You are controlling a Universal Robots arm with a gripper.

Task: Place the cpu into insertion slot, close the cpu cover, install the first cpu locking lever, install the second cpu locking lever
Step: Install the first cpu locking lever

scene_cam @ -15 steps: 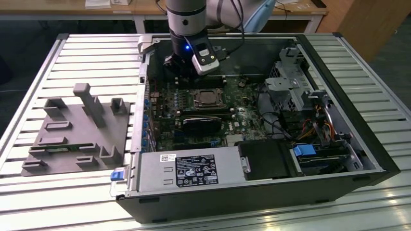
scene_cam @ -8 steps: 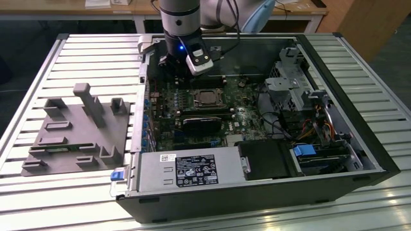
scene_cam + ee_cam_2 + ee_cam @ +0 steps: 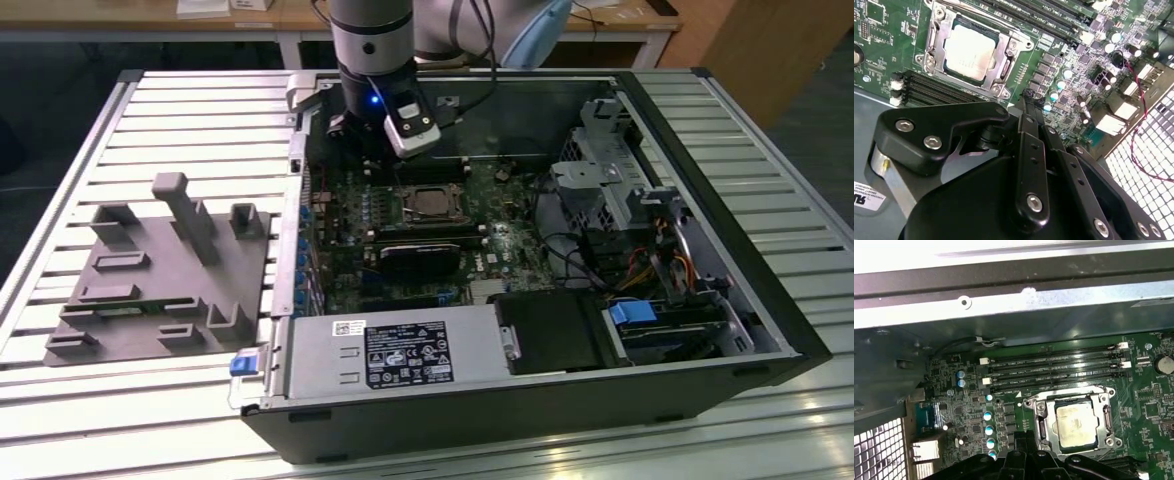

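**CPU seated in its slot, hand closed and empty beside it**

The cpu (image 3: 970, 50) lies flat inside the insertion slot (image 3: 930, 60), its pale metal top facing up. The cpu cover (image 3: 1004, 75) is down over it, framing the chip's edges so that the top shows through the cut-out. Thin wire levers run along the slot's sides; whether they are latched cannot be told.

The hand (image 3: 1028, 97) sits just beside one corner of the insertion slot, near a row of small capacitors (image 3: 1056, 85). Its black fingers (image 3: 1029, 150) are pressed together with nothing between them. Whether the tips touch the green board cannot be told.

Long black memory slots (image 3: 1054, 367) run alongside the insertion slot, just beyond its rim.

In the exterior view the arm comes down into the open computer case (image 3: 534, 420) just beyond the insertion slot, on its far side. On the slot's near side is a black heatsink block (image 3: 420, 258), and nearer still a grey power supply (image 3: 387, 355). The case rests on a slatted counter (image 3: 187, 100). A grey fixture (image 3: 160, 270) stands outside the case, well apart from the slot, toward the exterior view's left.
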